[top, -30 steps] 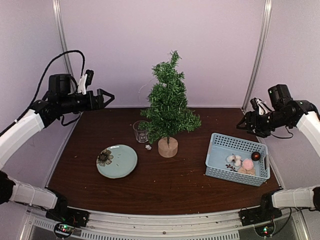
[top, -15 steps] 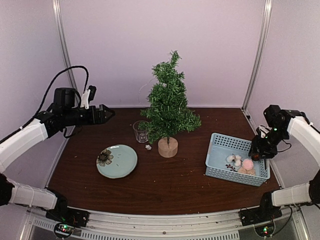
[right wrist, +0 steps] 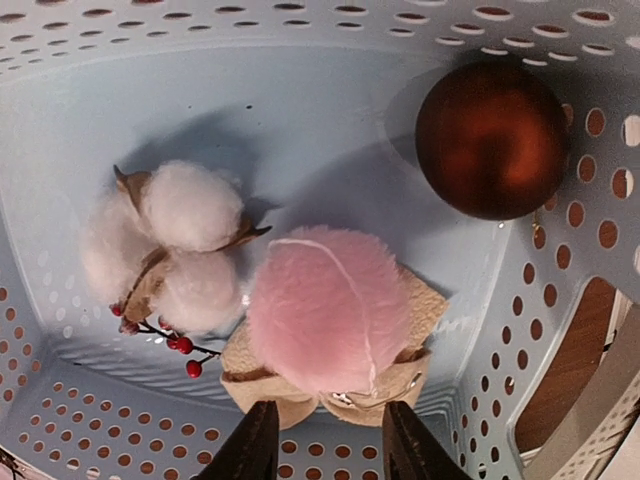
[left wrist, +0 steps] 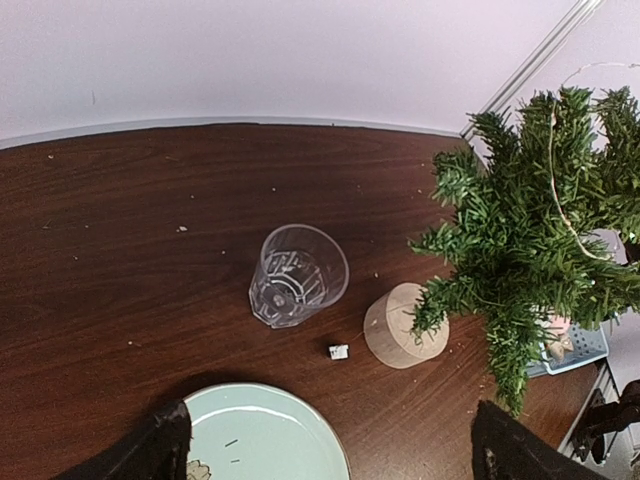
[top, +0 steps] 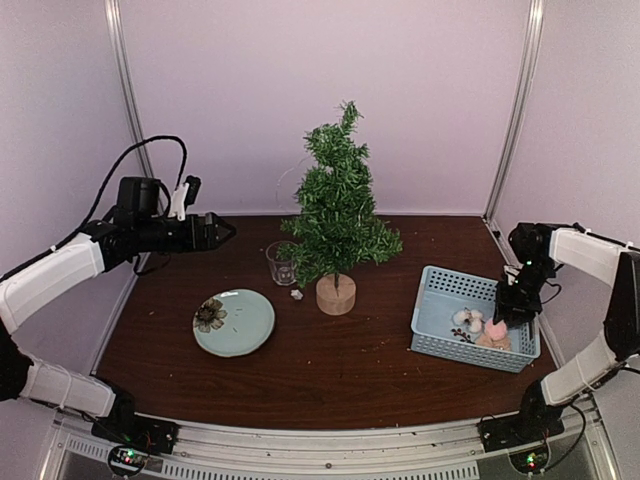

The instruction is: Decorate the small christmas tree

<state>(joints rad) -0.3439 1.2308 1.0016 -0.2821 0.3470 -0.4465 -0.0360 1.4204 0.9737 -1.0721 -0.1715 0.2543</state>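
The right gripper point(right wrist: 325, 445) is shown inside the blue basket point(top: 460, 352) at right, jaws partly apart, nothing clamped; the pink pom-pom point(right wrist: 325, 305) is best straddled centrally and pinched through its fluff, clear of the basket wall. The left gripper point(top: 218, 232) is held fully spread and empty at far left. The small christmas tree point(top: 338, 215) is stood mid-table. A dark wood table point(top: 330, 375) is enclosed by pale lilac walls point(top: 250, 90).

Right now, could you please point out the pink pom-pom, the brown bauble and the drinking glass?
pink pom-pom point(right wrist: 330, 305): right wrist view, middle of its fluffy top.
brown bauble point(right wrist: 492, 140): right wrist view, centre of the ball.
drinking glass point(left wrist: 298, 276): left wrist view, middle of the glass.
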